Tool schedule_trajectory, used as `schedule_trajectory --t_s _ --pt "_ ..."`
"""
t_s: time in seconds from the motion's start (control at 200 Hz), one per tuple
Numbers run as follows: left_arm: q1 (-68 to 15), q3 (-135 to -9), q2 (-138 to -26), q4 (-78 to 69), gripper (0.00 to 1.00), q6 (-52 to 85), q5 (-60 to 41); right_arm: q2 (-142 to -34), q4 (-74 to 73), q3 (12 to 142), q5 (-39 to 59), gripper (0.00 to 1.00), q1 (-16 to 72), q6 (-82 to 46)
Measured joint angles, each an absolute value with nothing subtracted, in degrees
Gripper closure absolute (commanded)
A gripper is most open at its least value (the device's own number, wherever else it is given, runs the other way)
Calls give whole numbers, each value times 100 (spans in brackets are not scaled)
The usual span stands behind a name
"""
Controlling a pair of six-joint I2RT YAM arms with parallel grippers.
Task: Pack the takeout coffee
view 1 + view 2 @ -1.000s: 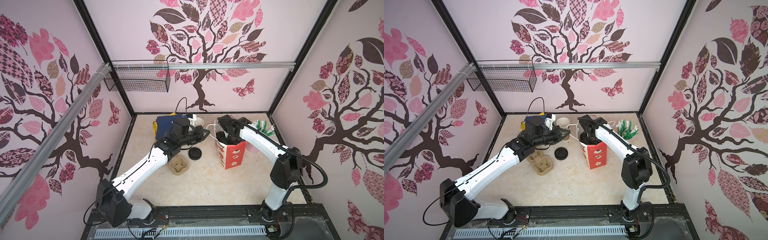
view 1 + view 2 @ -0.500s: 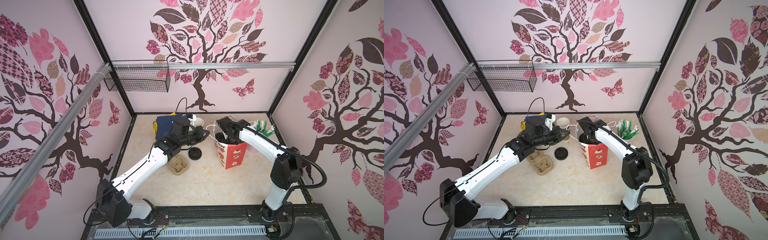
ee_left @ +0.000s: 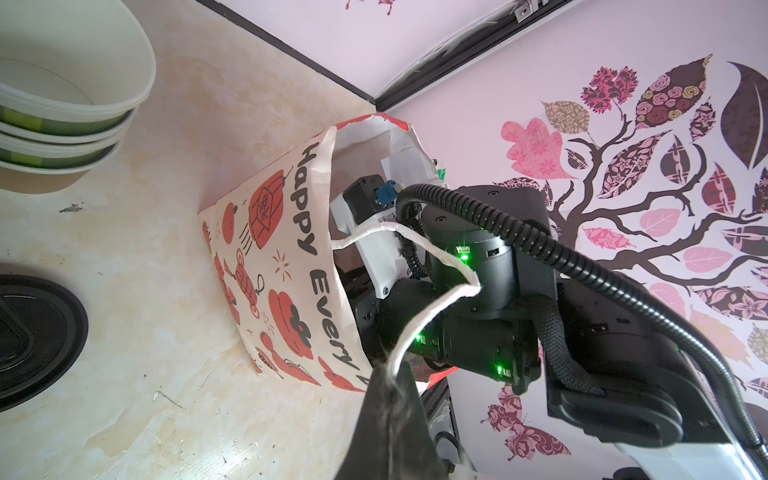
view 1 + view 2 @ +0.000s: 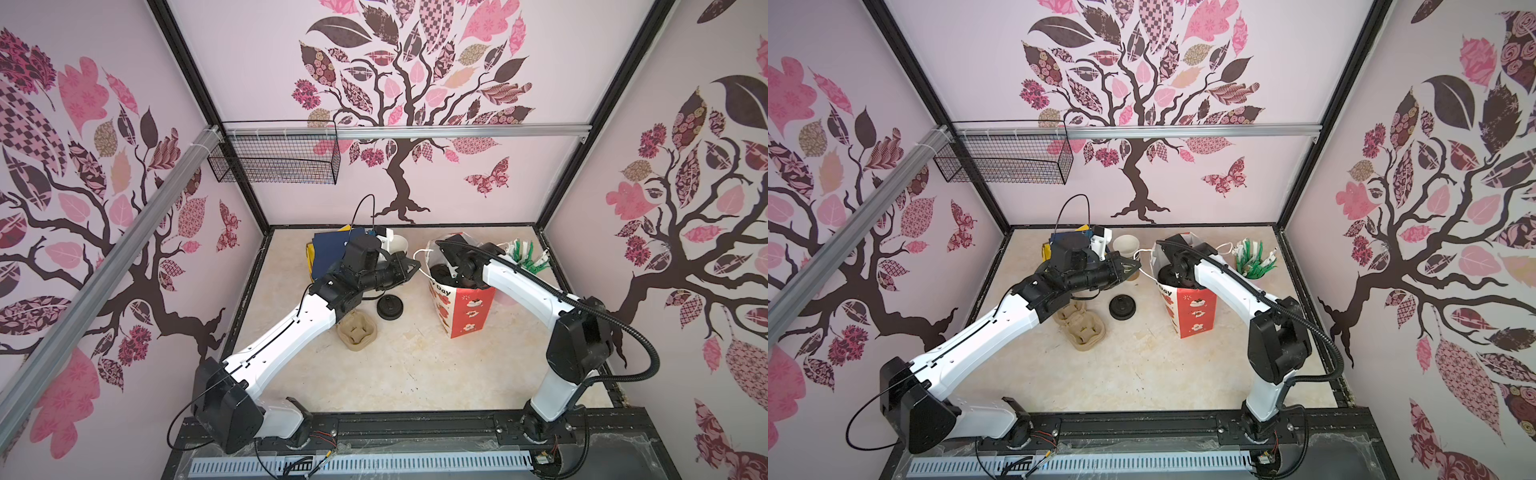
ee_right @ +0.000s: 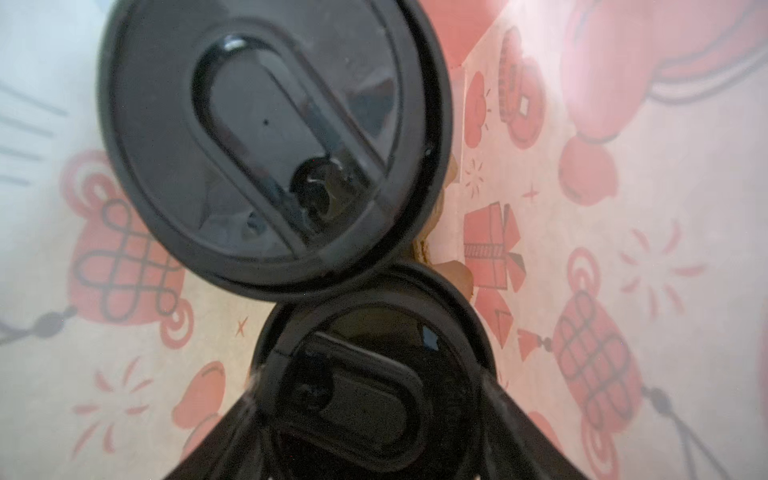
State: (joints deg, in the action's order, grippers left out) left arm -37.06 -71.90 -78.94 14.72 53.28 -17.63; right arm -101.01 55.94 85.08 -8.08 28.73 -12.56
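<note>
A red and white paper bag (image 4: 469, 307) (image 4: 1196, 316) (image 3: 282, 257) stands upright right of the middle. My left gripper (image 4: 415, 262) (image 4: 1136, 266) (image 3: 388, 370) is shut on its white string handle (image 3: 436, 303) and pulls the mouth open. My right gripper (image 5: 370, 374) reaches down inside the bag, its fingers shut on the black sip lid of one takeout coffee cup (image 5: 370, 399). A second lidded cup (image 5: 274, 137) stands right beside it in the bag, lids touching. In both top views only a dark lid (image 4: 440, 272) (image 4: 1169, 274) shows in the bag mouth. The cups' walls are hidden.
A loose black lid (image 4: 389, 308) (image 4: 1122, 307) lies left of the bag. A cardboard cup carrier (image 4: 356, 332) (image 4: 1081, 328) sits under my left arm. Stacked paper cups (image 4: 397, 245) (image 3: 62, 104) and blue folders (image 4: 328, 253) stand at the back, with green and white sachets (image 4: 528, 257) at the back right.
My right wrist has shifted very slightly at the bag's mouth. The left gripper has kept still on the handle.
</note>
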Motion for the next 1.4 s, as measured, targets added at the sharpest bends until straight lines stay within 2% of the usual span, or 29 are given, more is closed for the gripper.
schedule_trajectory --t_s 0.895,1.4 --pt "-3706 -7258 -7957 1450 100 5325 -1793 -10095 5732 8560 -471 51 2665 -1638" --pt "-3706 -7308 -8044 1334 100 5264 -1831 -10160 5680 8545 -624 51 2714 -1686"
